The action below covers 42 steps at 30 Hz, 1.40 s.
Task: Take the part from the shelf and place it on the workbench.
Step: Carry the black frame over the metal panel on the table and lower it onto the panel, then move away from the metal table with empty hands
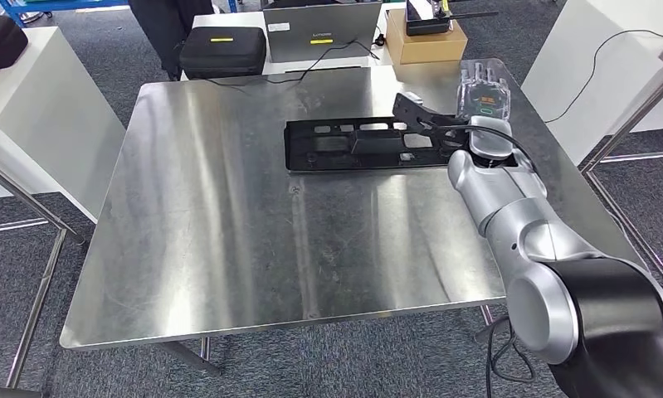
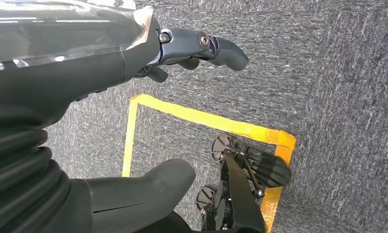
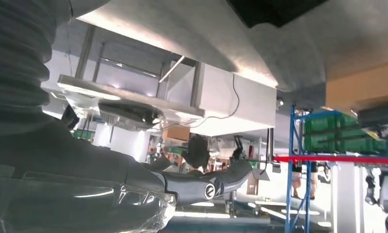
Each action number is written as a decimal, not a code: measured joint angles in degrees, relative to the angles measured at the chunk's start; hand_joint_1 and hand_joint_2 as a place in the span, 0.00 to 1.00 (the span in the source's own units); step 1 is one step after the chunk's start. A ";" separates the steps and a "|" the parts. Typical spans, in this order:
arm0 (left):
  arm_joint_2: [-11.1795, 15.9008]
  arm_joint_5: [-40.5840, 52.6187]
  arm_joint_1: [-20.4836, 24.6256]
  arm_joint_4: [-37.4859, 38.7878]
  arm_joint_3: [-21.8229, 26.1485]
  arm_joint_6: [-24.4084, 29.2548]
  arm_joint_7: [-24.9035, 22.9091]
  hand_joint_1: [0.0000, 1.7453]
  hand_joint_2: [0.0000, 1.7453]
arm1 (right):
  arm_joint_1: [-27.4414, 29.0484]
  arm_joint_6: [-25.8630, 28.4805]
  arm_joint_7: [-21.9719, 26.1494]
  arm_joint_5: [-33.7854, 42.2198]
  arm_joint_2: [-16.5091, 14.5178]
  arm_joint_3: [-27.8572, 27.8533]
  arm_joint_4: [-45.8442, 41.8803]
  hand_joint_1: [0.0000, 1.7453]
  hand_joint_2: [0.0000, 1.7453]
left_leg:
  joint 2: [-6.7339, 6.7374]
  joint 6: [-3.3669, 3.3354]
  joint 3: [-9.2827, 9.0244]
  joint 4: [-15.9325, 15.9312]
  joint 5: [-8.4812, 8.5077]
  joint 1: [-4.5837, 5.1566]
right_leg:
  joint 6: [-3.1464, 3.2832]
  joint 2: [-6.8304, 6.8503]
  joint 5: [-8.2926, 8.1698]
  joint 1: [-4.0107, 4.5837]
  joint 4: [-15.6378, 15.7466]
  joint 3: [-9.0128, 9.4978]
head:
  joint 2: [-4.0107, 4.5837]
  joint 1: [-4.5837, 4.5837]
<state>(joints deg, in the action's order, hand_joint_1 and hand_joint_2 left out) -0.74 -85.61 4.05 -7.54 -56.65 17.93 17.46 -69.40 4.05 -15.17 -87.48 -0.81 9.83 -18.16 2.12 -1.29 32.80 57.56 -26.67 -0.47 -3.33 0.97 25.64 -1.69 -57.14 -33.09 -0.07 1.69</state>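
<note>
The long, flat black plastic part (image 1: pixel 369 145) is lying on the brushed steel counter (image 1: pixel 228 232), its long axis running side to side across the robot's view. The right hand (image 1: pixel 481 95) is hovering at its right end, fingers apart and gripping nothing. To finish well it should be lifting straight clear (no dragging the part). The left hand (image 2: pixel 182 53) is hanging over the carpet, fingers loosely spread, empty.
</note>
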 joint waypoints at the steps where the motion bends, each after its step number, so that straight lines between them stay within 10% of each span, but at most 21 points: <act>1: -0.01 -0.02 0.00 0.00 0.00 0.03 0.00 0.00 1.00 | -0.02 -0.03 0.19 0.01 -0.01 -0.12 0.00 0.00 1.00 | 0.00 0.00 0.00 0.00 0.00 0.00 | 0.00 0.00 0.00 0.00 0.00 0.00 | 0.00 0.00; 5: -0.03 -0.14 0.00 0.00 0.00 0.18 0.03 0.00 1.00 | -0.16 0.37 1.76 0.00 -0.14 -0.53 0.00 0.00 1.00 | 0.00 0.00 0.01 0.00 0.00 0.00 | 0.00 0.00 0.00 0.00 0.00 0.00 | 0.00 0.01; 6: -0.04 -0.23 0.00 0.00 0.00 0.26 0.08 0.00 1.00 | -0.22 0.64 2.34 -0.01 -0.23 -0.62 0.00 0.00 0.75 | 0.00 0.00 0.01 0.00 0.00 0.00 | 0.00 0.00 0.00 0.00 0.00 0.00 | 0.00 0.00; 9: -0.19 -0.60 0.00 0.00 0.00 0.65 0.43 0.00 0.25 | -0.44 1.67 4.03 -0.07 -0.57 -0.70 -0.02 0.00 0.00 | 0.00 0.00 0.00 0.00 0.00 0.00 | 0.00 0.00 0.00 0.00 0.00 0.00 | 0.00 0.00; 10: -0.26 -0.70 0.00 0.00 0.00 0.76 0.60 0.00 0.00 | -0.48 2.05 4.51 -0.08 -0.68 -0.70 -0.03 0.00 0.00 | 0.00 0.00 0.00 0.00 0.00 0.00 | 0.00 0.00 0.00 0.00 0.00 0.00 | 0.00 0.00; 30: -2.08 -3.21 -0.19 0.00 1.18 3.27 2.86 0.00 0.00 | 14.27 14.14 17.85 8.39 2.51 5.54 -24.90 0.00 0.00 | -0.01 -0.01 0.02 0.05 -0.07 0.03 | -0.02 0.02 -0.02 -0.07 0.08 0.05 | 0.00 -0.01; 35: -2.39 -3.28 -0.27 -0.01 1.76 4.20 2.87 0.00 0.00 | 17.68 14.80 18.51 10.20 4.26 7.20 -30.12 0.00 0.00 | 0.14 -1.25 -0.73 -0.94 0.15 -0.17 | -0.62 -0.11 -0.24 -0.38 0.60 0.23 | 0.00 0.25; 39: -2.86 -3.31 -0.13 -0.04 1.79 4.78 2.88 0.00 0.00 | 18.32 15.42 18.94 11.12 5.65 7.98 -31.27 0.00 0.00 | 0.48 -1.85 -2.07 -2.94 1.21 -0.94 | -0.39 -0.62 3.79 -0.36 -9.55 -4.89 | 0.00 -0.25; 42: -3.25 -3.32 -0.17 -0.05 1.79 5.68 2.84 0.00 0.00 | 18.74 16.20 19.56 12.52 6.52 8.70 -30.82 0.00 0.00 | 0.37 -1.35 -2.12 -2.78 0.98 -1.42 | -1.61 -0.69 4.00 -0.96 -13.86 -7.79 | 0.00 -0.32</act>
<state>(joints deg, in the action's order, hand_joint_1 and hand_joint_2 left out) -3.99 -88.94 3.88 -7.59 -54.86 23.61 20.30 -50.66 20.26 4.39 -74.96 5.71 18.53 -48.98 2.49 -2.64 30.67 54.79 -25.70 -1.89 -4.95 0.28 29.64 -2.64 -70.99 -40.88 -0.07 1.38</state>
